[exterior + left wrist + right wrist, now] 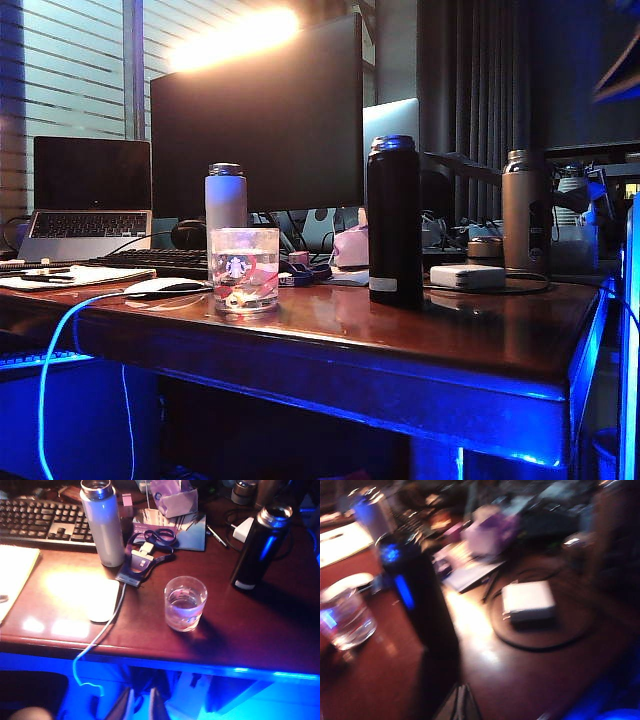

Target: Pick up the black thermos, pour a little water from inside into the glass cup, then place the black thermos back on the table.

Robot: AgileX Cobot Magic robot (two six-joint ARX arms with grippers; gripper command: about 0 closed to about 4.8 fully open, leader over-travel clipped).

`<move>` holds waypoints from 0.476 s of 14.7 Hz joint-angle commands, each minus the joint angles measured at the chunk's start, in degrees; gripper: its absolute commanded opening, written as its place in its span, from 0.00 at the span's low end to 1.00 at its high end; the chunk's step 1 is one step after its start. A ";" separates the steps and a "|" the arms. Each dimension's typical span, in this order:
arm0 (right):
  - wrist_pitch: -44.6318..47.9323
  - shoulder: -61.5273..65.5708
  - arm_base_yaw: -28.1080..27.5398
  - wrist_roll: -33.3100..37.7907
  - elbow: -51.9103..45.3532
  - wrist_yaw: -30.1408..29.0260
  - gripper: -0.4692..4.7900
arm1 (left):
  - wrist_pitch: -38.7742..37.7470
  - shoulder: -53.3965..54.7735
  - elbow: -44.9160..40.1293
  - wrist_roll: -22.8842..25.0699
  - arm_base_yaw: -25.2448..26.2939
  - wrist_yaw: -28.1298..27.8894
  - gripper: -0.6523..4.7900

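The right gripper [461, 702] shows only as two finger tips pressed together at the near edge of its wrist view, clenched on nothing, hanging above bare table [520, 680]. Just ahead of it, and nearest, stands the black thermos [417, 595], upright and untouched; beyond that and off to one side sits the glass cup [345, 617], apart from the thermos.

The left gripper [141, 706] hangs out past the table's front edge, its two fingers close but with a thin slit between them, so I cannot tell whether it is fully closed; it holds nothing. The cup [185, 603] lies ahead of it, the thermos [260, 545] farther and across.

Judging by looks, the thermos is rigid, smooth and glossy, likely slippery, and tall enough to tip if nudged high; with water inside it will feel weighty. Mid-body, well above the white label, seems the safest place to clamp, and the jaws must first spread wider than its barrel. The cup is fragile glass, already holding some water in the exterior view [245, 268].
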 commanded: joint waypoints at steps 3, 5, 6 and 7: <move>15.69 5.01 5.90 5.27 0.31 0.24 0.09 | -1.84 -0.11 0.35 3.45 -0.83 -4.15 0.22; 18.18 5.29 8.07 3.78 0.31 3.85 0.09 | -1.75 -0.22 0.37 3.13 -0.94 -4.09 0.22; 18.82 6.40 8.98 -0.50 0.31 4.66 0.09 | -1.75 -0.33 0.50 2.95 -1.60 -3.91 0.22; 19.85 8.13 9.86 -4.17 0.31 4.74 0.09 | -1.77 -0.48 1.03 2.75 -2.43 -3.96 0.22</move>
